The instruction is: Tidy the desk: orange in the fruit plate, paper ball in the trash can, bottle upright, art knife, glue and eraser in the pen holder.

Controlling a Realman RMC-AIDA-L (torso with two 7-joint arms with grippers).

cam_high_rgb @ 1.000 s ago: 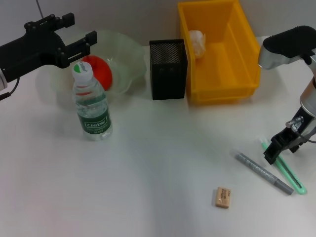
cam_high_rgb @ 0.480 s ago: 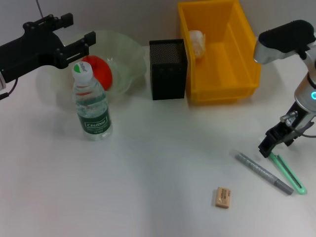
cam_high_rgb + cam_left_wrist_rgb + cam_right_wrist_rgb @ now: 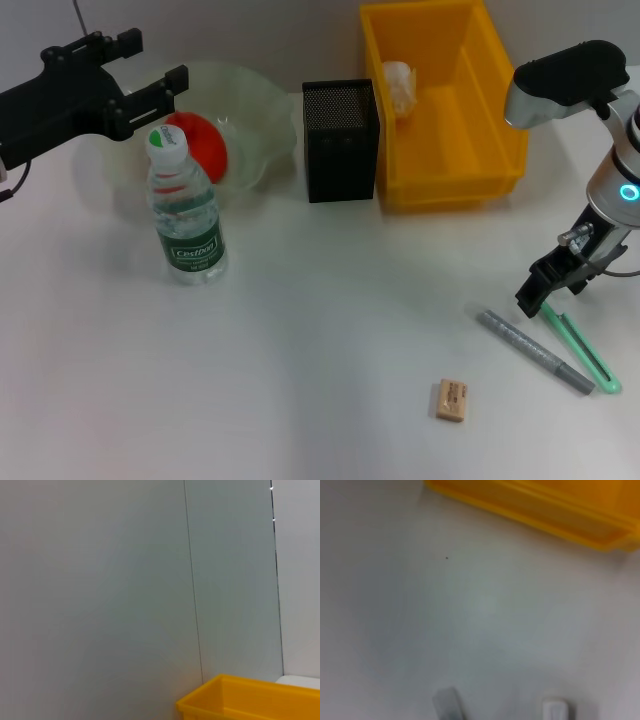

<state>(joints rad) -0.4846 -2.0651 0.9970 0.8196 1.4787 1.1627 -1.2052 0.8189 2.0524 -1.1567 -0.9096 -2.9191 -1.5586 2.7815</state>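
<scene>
Right gripper (image 3: 540,288) low over the desk (image 3: 320,350), at the far end of the green art knife (image 3: 577,347), beside the grey glue pen (image 3: 535,351); it's open. Left gripper (image 3: 150,80) open wide above the fruit plate (image 3: 255,110) holding the orange (image 3: 200,145). Bottle (image 3: 185,210) upright. Eraser (image 3: 451,400) on desk. Paper ball (image 3: 398,85) in trash can (image 3: 450,170); pen holder (image 3: 340,140) beside it.

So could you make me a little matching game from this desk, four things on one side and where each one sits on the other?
Things:
1. orange
2. paper ball
3. eraser
4. bottle

Places:
A. lying on the bare desk, nearest the camera
B. standing upright in front of the fruit plate
C. inside the trash can
D. resting in the fruit plate

Pairs: 1-D, 2-C, 3-A, 4-B
</scene>
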